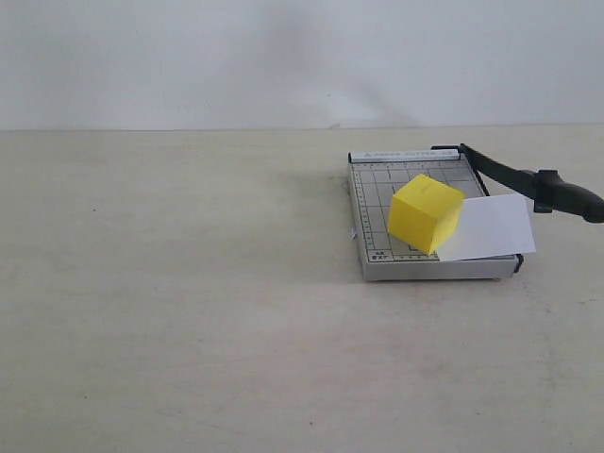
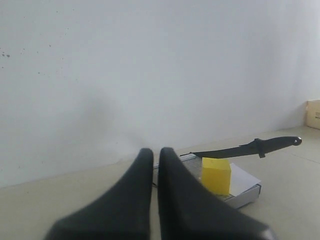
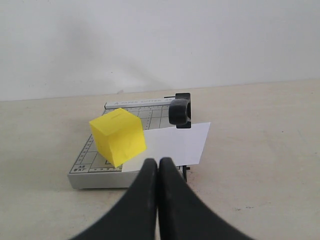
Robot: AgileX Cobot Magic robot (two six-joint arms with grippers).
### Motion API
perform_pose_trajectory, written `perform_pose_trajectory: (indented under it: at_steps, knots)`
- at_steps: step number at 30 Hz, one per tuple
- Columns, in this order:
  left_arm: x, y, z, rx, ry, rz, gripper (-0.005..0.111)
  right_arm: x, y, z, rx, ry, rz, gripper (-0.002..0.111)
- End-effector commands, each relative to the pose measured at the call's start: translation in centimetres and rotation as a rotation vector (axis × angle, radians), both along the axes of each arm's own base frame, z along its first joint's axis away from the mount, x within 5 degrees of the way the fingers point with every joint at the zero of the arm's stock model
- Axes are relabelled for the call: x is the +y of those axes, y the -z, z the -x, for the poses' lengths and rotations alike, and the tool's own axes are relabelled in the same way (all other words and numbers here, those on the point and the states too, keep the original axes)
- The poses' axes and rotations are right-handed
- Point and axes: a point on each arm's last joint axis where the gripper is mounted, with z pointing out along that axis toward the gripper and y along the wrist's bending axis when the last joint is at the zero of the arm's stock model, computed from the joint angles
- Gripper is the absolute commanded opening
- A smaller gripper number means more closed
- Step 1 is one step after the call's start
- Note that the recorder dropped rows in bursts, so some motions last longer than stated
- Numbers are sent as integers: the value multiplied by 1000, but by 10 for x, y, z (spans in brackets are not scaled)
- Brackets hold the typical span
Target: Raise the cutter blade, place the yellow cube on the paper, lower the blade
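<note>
The grey gridded trimmer (image 1: 373, 212) lies right of centre on the table. The yellow cube (image 1: 426, 212) stands on it, against the near-left edge of the white paper (image 1: 491, 226); I cannot tell how much of the cube rests on the sheet. The paper overhangs the board's right side. The black cutter blade (image 1: 514, 175) is raised, its thick handle (image 1: 566, 196) out to the right. Neither gripper shows in the exterior view. My left gripper (image 2: 155, 152) is shut and empty, away from the cube (image 2: 216, 175) and blade (image 2: 245, 148). My right gripper (image 3: 158, 162) is shut and empty, well back from the paper (image 3: 175, 142), cube (image 3: 118, 136) and handle (image 3: 180, 111).
The trimmer sits on a plain beige table (image 1: 189, 311) with a white wall (image 1: 283, 57) behind it. A cardboard box (image 2: 313, 114) shows at the far edge of the left wrist view.
</note>
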Motion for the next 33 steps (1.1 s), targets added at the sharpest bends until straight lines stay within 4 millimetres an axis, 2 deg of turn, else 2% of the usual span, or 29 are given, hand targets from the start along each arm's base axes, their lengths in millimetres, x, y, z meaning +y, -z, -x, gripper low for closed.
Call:
perform_pose_trajectory:
  at_steps: [1,21,33]
  knots:
    - [0,3,0,13,-4,-16,4,0,-1,0,-8,0,12,0]
    - [0,3,-1,-13,-19,-58,4,0,-1,0,-8,0,12,0]
    - [17,3,-7,-4,-339,-60,4,0,-1,0,-8,0,12,0]
